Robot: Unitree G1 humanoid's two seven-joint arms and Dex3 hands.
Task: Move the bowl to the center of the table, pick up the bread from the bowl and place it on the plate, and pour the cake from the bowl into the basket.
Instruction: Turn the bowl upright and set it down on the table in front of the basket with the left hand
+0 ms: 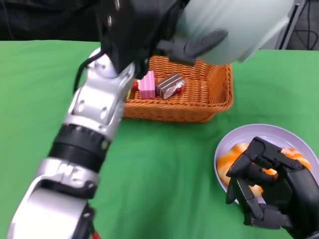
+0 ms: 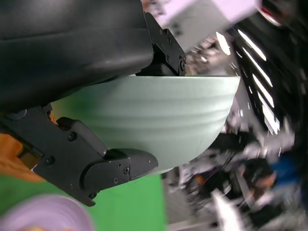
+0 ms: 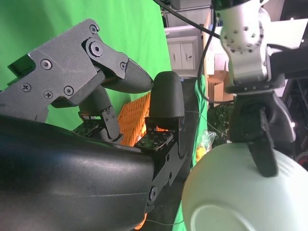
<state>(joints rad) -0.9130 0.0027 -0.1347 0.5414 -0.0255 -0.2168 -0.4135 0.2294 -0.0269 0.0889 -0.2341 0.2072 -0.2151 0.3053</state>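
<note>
Over the wicker basket [image 1: 199, 94] at the tabletop's [image 1: 164, 169] far edge, left robot hand [image 1: 149, 35] grips the pale green bowl [image 1: 239, 25], raised and tipped on its side; fingers [image 2: 115, 168] lie across its outer wall, rest of the hand on the rim side. Bowl's inside not visible in any view. Basket holds a pink cake piece [image 1: 147, 84] and a brown one [image 1: 171, 85], touching each other, plus a bit of something red at its left end. Near the tabletop's near right corner, lilac plate [image 1: 269, 132] carries the orange-glazed bread [image 1: 237, 154]. Right robot hand [image 1: 266, 191] hovers over plate and bread, fingers curled in, nothing visibly gripped; contact with the bread can't be told.
</note>
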